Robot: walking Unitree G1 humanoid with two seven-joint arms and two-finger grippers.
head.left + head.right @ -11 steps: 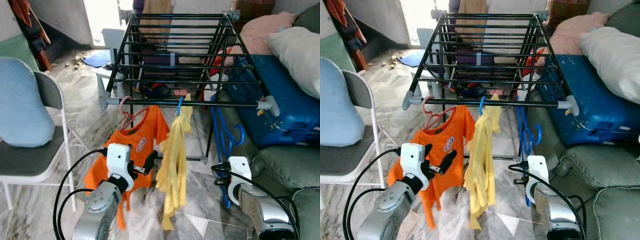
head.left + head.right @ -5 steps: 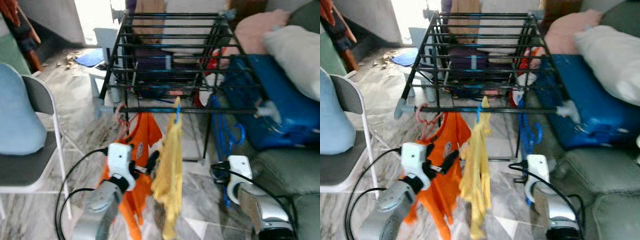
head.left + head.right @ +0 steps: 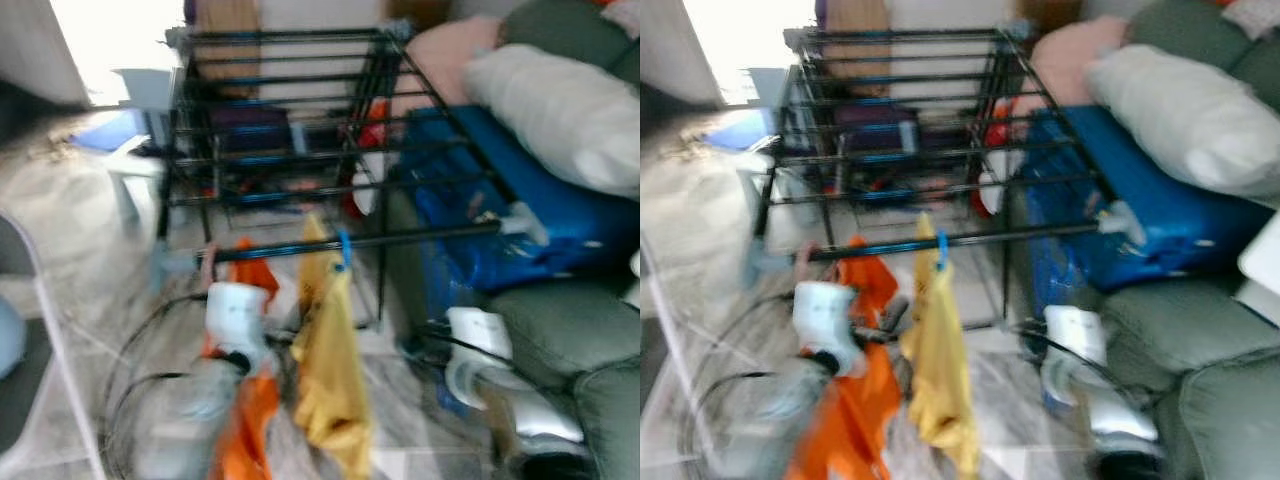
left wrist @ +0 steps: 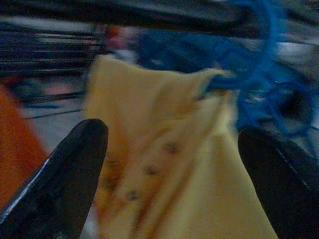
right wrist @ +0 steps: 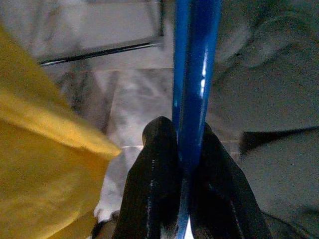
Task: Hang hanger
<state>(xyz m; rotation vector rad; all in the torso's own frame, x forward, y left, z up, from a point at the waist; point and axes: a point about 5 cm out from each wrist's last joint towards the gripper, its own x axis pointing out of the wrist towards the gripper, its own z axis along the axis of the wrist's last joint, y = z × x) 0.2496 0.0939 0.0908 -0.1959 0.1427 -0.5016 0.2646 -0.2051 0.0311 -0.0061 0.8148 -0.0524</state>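
A black drying rack (image 3: pixel 290 120) stands in front of me, blurred. On its front rail (image 3: pixel 400 238) a yellow shirt (image 3: pixel 325 370) hangs from a blue hanger hook (image 3: pixel 343 252), with an orange shirt (image 3: pixel 245 420) to its left. My left gripper (image 4: pixel 172 137) is open, just in front of the yellow shirt (image 4: pixel 164 169), with nothing between its fingers. My right gripper (image 5: pixel 183 130) is low on the right, beside the rack's leg, and is shut on the shaft of a bare blue hanger (image 5: pixel 192 74).
Along the right of the rack lie a blue suitcase (image 3: pixel 500 220) and a white pillow (image 3: pixel 560 110). A green sofa (image 3: pixel 575 330) sits beside my right arm. A folding chair (image 3: pixel 20 330) stands at the left edge, and marble floor (image 3: pixel 90 240) lies beyond it.
The whole picture has swung and blurred, so the camera has turned to the right. The shirts hang a little swayed. Both grippers have moved, staying at about the same height.
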